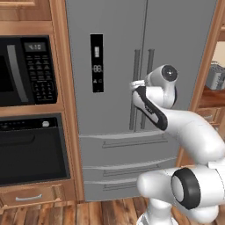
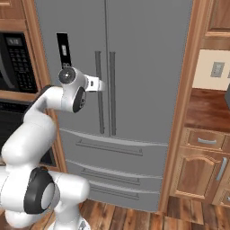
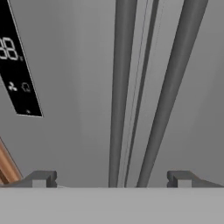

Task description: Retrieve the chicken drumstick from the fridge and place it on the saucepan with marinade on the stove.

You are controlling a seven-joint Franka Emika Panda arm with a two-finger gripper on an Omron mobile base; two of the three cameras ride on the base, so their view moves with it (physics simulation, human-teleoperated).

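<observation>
Hand view, smooth grey fridge [image 3: 78, 87], cylindrical handles [image 3: 121, 87]

Fridge [image 1: 114, 66] doors closed, contents hidden.

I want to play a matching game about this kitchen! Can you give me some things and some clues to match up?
Things:
1. fridge
2. microwave
3. hand
4. display panel

Clues:
A. black, set in the wooden wall left of the fridge
B. open, pointing at the two bar handles
C. tall and grey, doors closed
D. black strip on the left fridge door

Pairs: 1-C, 2-A, 3-B, 4-D
</observation>
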